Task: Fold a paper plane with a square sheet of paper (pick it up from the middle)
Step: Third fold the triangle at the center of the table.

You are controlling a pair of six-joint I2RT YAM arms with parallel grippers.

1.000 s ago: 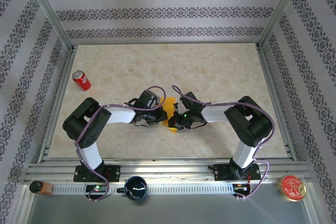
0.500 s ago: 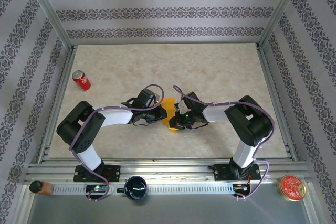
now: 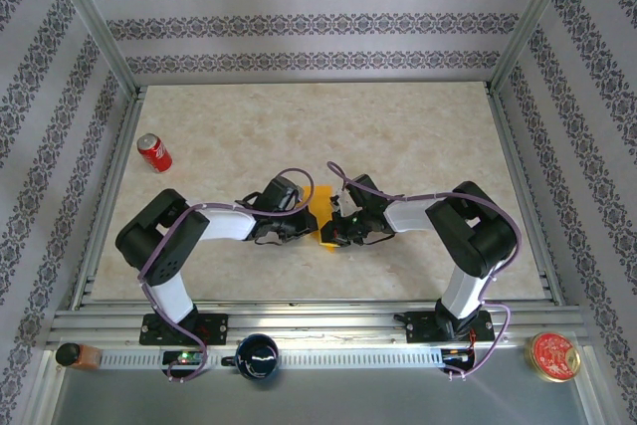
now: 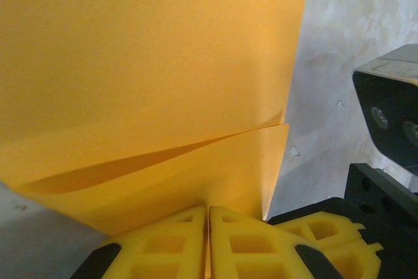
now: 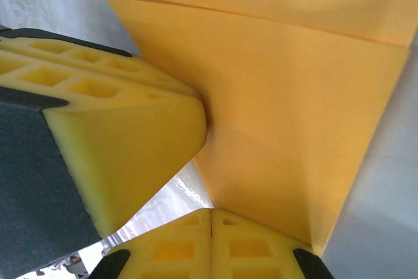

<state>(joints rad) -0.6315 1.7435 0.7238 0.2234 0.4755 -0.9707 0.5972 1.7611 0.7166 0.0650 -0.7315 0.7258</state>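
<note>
The left arm's elbow has swung out and back over the last second, and the square sheet of paper [image 3: 321,208] still sits between the two wrists, mid-surface [image 3: 398,136]; the left gripper [image 3: 304,221] is pressed together on its folded edge; the right gripper [image 3: 336,230] pinches a corner — layers still gape, so I judge a crease is being set, with no dart yet.

A robot lab test booth: aluminium frame [image 3: 318,323], patterned wall panels [image 3: 309,17], marble-look tabletop [image 3: 398,126].
</note>
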